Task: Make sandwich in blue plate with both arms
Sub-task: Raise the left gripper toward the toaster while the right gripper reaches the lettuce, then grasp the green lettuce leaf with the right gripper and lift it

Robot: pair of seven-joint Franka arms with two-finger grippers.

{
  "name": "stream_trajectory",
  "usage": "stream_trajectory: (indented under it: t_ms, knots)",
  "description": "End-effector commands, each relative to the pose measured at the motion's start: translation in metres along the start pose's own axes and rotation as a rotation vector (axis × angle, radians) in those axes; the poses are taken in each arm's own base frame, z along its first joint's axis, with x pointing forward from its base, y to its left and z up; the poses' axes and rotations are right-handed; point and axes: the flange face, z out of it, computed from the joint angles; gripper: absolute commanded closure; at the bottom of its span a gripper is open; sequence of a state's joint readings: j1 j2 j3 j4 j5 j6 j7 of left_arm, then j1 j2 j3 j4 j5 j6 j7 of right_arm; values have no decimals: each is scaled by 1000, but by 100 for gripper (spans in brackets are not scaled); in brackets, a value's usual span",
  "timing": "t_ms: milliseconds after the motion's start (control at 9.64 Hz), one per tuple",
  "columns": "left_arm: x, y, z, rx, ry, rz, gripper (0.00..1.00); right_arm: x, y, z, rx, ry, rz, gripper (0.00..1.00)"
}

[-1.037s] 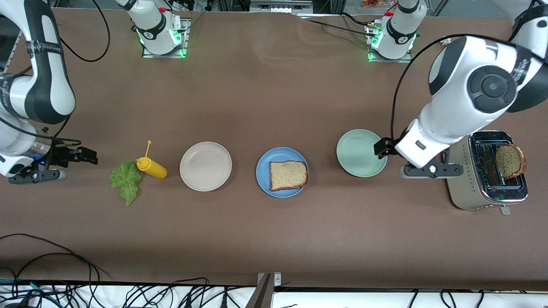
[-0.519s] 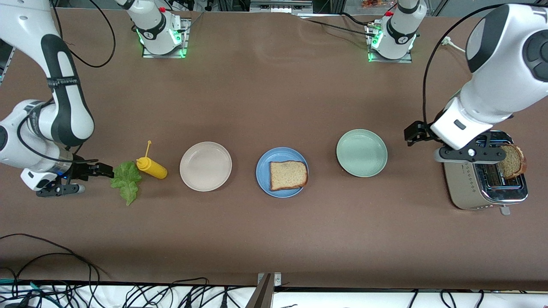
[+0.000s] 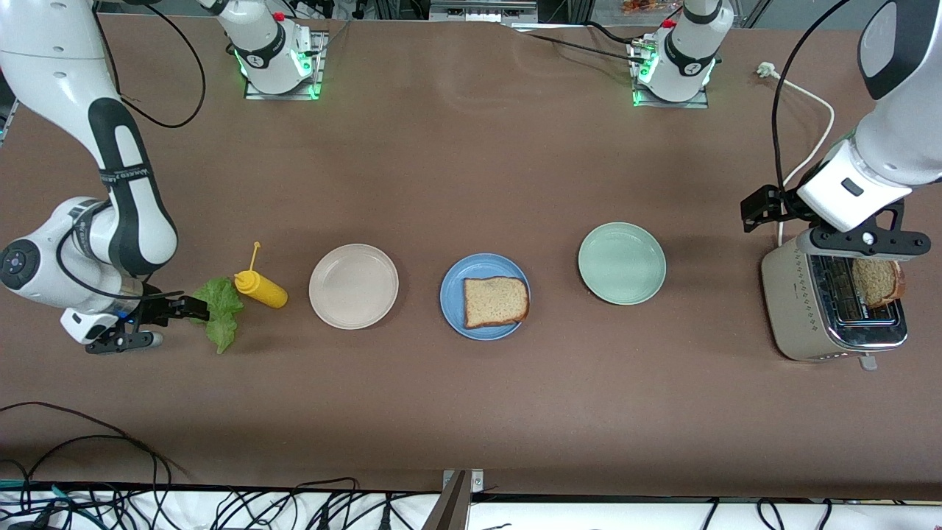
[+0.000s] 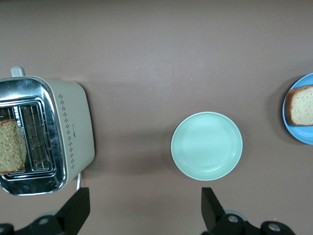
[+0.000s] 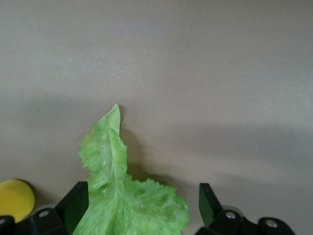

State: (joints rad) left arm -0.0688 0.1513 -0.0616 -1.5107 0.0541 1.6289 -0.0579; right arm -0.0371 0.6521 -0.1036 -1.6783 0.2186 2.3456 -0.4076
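The blue plate (image 3: 484, 297) sits in the middle of the table (image 3: 471, 184). One bread slice (image 3: 496, 301) lies on it. Beside the blue plate, toward the left arm's end, is the green plate (image 3: 622, 263). Past that, still toward the left arm's end, stands the toaster (image 3: 835, 303), with a second bread slice (image 3: 877, 281) standing in one slot. Beside the blue plate, toward the right arm's end, is the beige plate (image 3: 353, 285). Next comes the mustard bottle (image 3: 260, 287), lying on its side. The lettuce leaf (image 3: 219, 309) lies just beside the bottle, even farther from the blue plate.
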Motion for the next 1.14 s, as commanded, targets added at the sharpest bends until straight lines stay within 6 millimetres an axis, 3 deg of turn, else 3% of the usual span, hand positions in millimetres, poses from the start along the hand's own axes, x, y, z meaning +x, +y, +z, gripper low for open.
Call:
stream_trajectory:
  t_ms: [0, 207, 726, 830, 934, 1037]
  knots:
    - [-25, -15, -6, -17, -3, 25, 0, 8, 0, 14, 33, 15, -11, 0]
    - [-31, -30, -2, -21, -14, 39, 0, 9, -11, 22, 47, 8, -19, 0]
    - [-54, -47, -5, -32, -18, 25, 0, 1, -11, 45, 57, -25, -44, 2]
    - [-59, -50, -6, -26, -19, 22, 0, -1, -6, 50, 57, -25, -62, 7]
    - [-61, -51, -1, -27, -29, 18, 0, -1, -8, 51, 59, -23, -88, 23]
    - [-61, -50, -1, -27, -29, 19, 0, 0, -8, 51, 59, -21, -103, 47]
